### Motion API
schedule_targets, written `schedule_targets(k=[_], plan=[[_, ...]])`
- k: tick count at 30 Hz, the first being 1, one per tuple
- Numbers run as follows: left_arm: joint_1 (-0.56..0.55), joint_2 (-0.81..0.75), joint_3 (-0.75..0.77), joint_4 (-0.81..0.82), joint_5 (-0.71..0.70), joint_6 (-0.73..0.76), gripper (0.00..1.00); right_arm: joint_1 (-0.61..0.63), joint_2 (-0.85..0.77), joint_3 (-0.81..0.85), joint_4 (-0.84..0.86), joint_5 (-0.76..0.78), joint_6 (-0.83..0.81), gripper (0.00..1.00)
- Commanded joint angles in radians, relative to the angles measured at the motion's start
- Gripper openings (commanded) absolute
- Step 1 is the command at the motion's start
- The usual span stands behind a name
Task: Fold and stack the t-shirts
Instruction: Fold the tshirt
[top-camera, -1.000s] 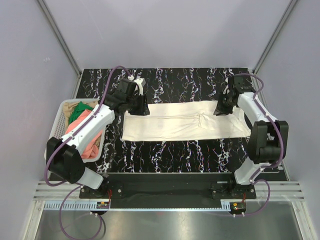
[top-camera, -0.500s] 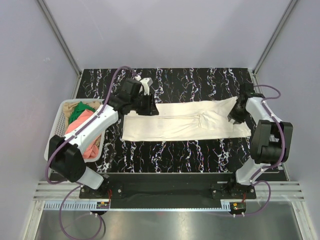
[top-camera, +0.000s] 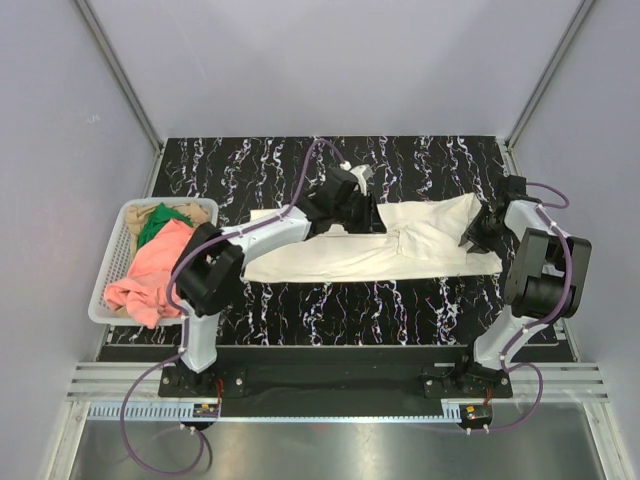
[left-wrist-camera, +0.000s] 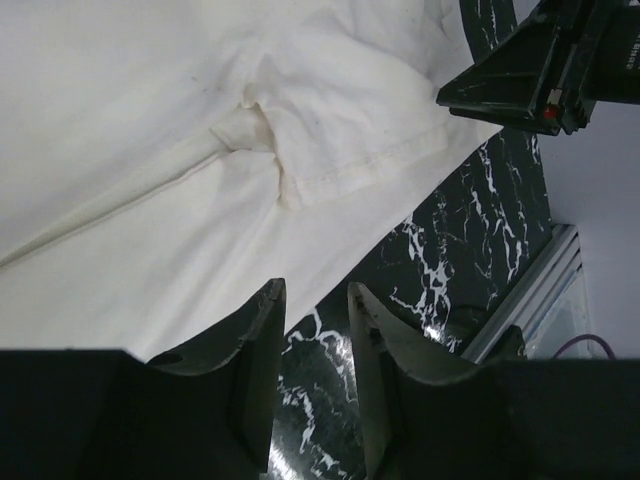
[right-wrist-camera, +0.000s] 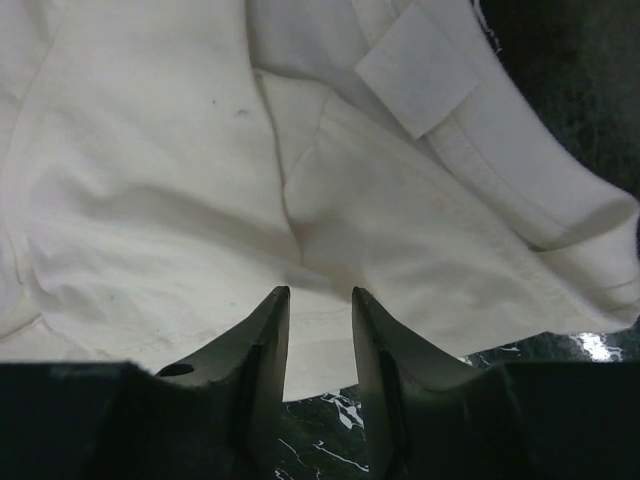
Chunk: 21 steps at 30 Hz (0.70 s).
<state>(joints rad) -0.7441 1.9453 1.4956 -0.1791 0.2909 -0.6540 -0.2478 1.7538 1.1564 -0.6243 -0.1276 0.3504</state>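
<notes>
A large cream-white t-shirt (top-camera: 340, 258) lies as a long folded strip across the black marble table (top-camera: 330, 310). My left gripper (top-camera: 372, 212) hovers over the strip's far edge near its middle. It is open and empty; in the left wrist view (left-wrist-camera: 315, 290) bare table shows between the fingers, with the shirt (left-wrist-camera: 150, 150) beyond. My right gripper (top-camera: 475, 235) is at the shirt's rumpled right end. It is open (right-wrist-camera: 320, 293) just above the cloth (right-wrist-camera: 150, 180) and grips nothing. Salmon-pink (top-camera: 150, 275), green (top-camera: 160, 222) and tan (top-camera: 188, 210) t-shirts sit in the basket.
The white mesh basket (top-camera: 113, 250) stands at the table's left edge, with the pink shirt spilling over its near rim. The left arm stretches diagonally over the shirt's left half. The right gripper (left-wrist-camera: 510, 85) shows in the left wrist view. Metal frame posts flank the table.
My left gripper has swung right along the shirt's far edge, from its left end to the middle. My right gripper has moved to the right end and opened, leaving the cloth rumpled there.
</notes>
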Motion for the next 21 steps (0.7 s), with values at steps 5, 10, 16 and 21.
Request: schedule_targets(k=[5,10,16,21], plan=[[-0.038,0.182,0.107,0.24,0.008,-0.13,0.33,-0.044,-0.025,-0.01,0.041,-0.035,-0.048,0.4],[-0.052,0.277,0.149,0.279,-0.035,-0.153,0.32,-0.048,-0.024,-0.03,0.037,-0.09,-0.037,0.4],[-0.058,0.346,0.181,0.297,-0.022,-0.162,0.33,-0.048,-0.03,-0.04,0.031,-0.057,-0.042,0.39],[-0.066,0.354,0.181,0.299,-0.024,-0.156,0.32,-0.05,-0.046,-0.052,0.031,-0.044,-0.053,0.33]])
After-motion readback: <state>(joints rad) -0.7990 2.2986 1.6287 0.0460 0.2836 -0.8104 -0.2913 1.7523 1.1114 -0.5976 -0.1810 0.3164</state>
